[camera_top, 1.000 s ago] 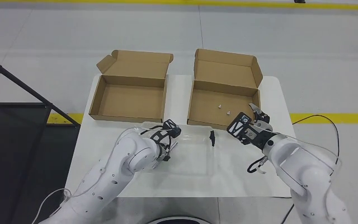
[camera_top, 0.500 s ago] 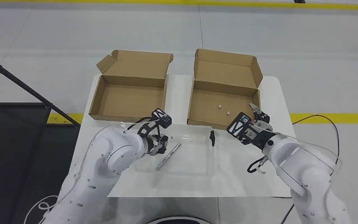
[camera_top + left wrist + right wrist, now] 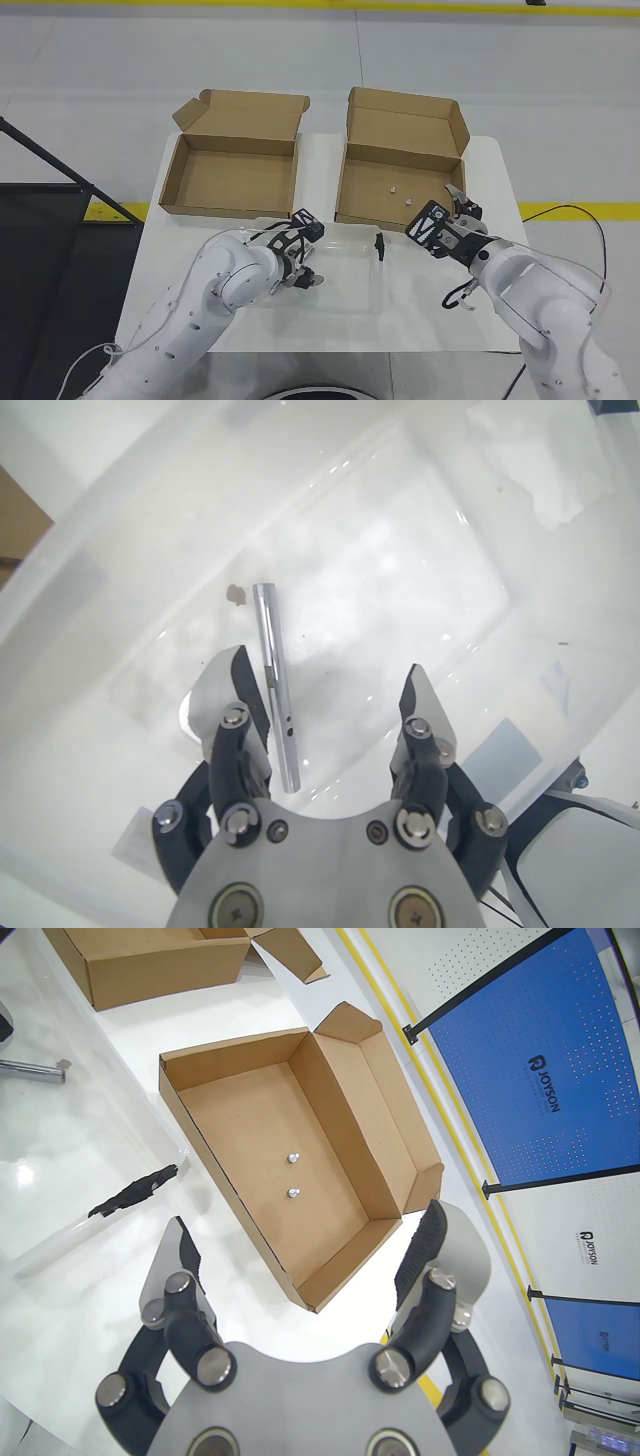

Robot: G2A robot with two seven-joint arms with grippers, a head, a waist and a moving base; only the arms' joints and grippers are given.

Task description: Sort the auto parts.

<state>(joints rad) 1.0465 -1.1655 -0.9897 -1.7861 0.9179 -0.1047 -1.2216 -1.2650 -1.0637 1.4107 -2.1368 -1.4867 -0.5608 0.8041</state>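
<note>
Steel rod (image 3: 275,690) lies flat on the floor of the clear tray (image 3: 150,515). We see the left tool (image 3: 326,662) low over it with its fingers spread wide and gripping nothing. The rod sits below the 2 fingers, nearer to 1 of them; they do not touch.

From the top view, the tray (image 3: 400,280) rests on the white bench (image 3: 320,170), just in front of 2 open cardboard boxes. The left tool (image 3: 305,275) is at the tray's left end. A black part (image 3: 379,245) lies on the tray's right rim, near the right box (image 3: 370,195).

The right box holds 2 small bolts (image 3: 293,1158), near each other on its floor. We see nothing inside the left box (image 3: 230,180).

The right tool (image 3: 306,1215) hangs beside the near right corner of the right box, its fingers spread and holding nothing, well apart from the rod.
</note>
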